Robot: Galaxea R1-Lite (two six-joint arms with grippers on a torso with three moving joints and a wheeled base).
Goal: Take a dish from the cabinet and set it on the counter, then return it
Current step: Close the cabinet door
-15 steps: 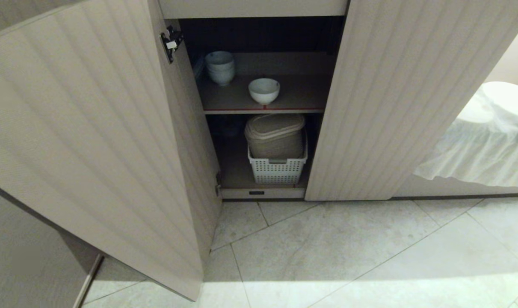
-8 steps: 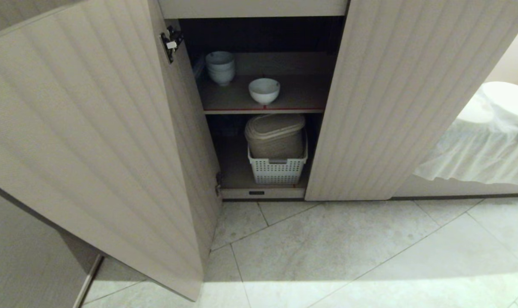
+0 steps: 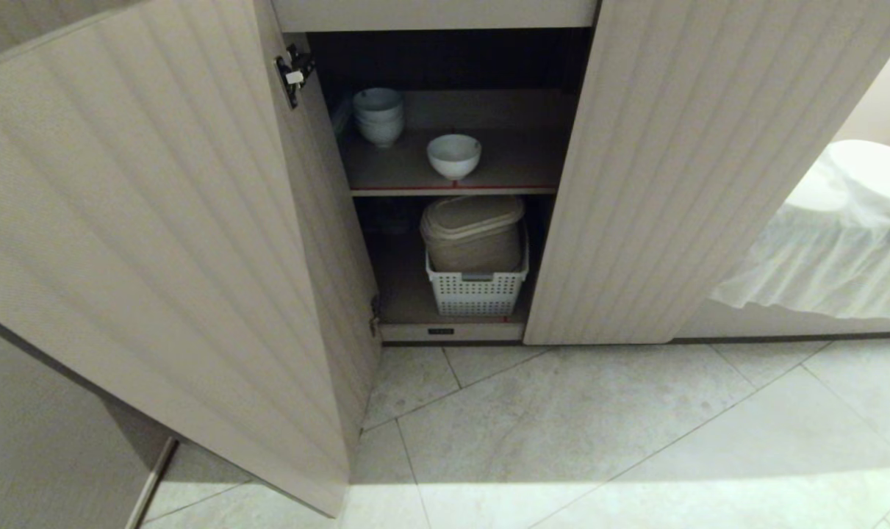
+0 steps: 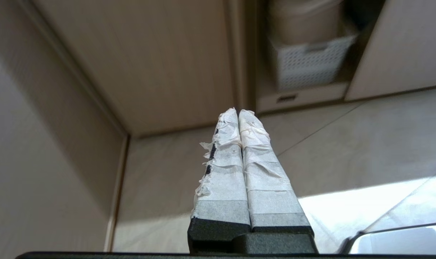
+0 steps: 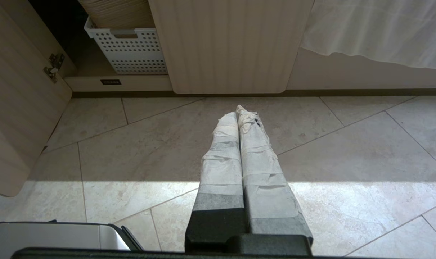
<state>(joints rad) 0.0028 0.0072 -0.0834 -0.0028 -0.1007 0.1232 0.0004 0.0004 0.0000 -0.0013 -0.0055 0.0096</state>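
Observation:
The dish [image 3: 453,155], a small white bowl, stands alone on the upper shelf of the cabinet [image 3: 636,184], whose left fluted door hangs open. A stack of like white bowls [image 3: 378,115] sits further back to its left. Neither arm shows in the head view. My left gripper [image 4: 238,112] is shut and empty, low over the floor tiles, pointing toward the cabinet's bottom edge beside the left door [image 4: 142,61]. My right gripper [image 5: 238,110] is also shut and empty, low over the floor before the right door [image 5: 228,43]. The counter is out of view.
On the lower shelf a white perforated basket [image 3: 477,291] holds a beige lidded container [image 3: 472,231]. The open left door [image 3: 158,242] swings far out over the floor. A white cloth-covered piece [image 3: 834,242] stands to the right. Pale floor tiles [image 3: 599,433] lie in front.

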